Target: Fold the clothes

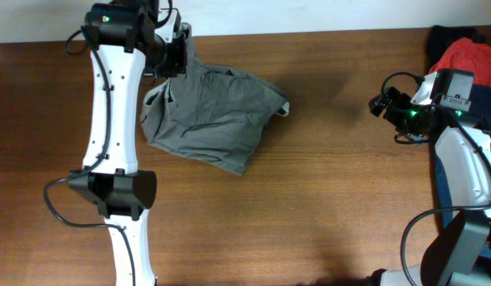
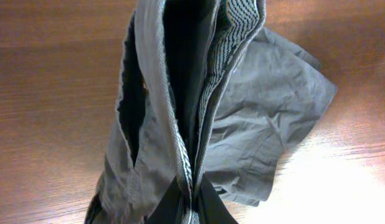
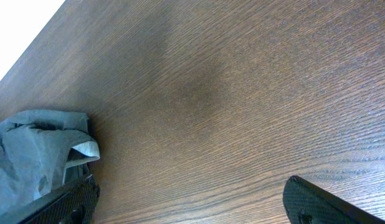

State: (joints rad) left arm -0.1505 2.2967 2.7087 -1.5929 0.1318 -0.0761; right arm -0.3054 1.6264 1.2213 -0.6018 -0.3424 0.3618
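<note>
1. Now, the left end effector (image 1: 175, 52) is pressed together on the grey-olive shorts (image 1: 210, 119). It pinches a thick edge of them between its two dark fingers.
2. In the left wrist view, that edge comes up to the fingers in a tall fold. A black-and-white striped band (image 2: 236, 37) shows on the inside of the fold.
3. The rest of the shorts lies bunched and wrinkly on the brown tabletop (image 1: 325, 199). From the left end effector, it spreads toward the right arm's side and back toward the arm bases.
4. The far corner of the shorts has a small white bit (image 1: 284, 107). It points toward the right end effector (image 1: 386, 102), but the two are well apart.
5. The right end effector is spread wide, with nothing between its fingers. It is over bare wood. In the right wrist view, the shorts sit just past one of its fingers.
6. A red garment (image 1: 468, 56) lies at the right edge of the tabletop, just behind the right end effector. A dark cloth (image 1: 446, 36) lies beside it and touches it.
</note>
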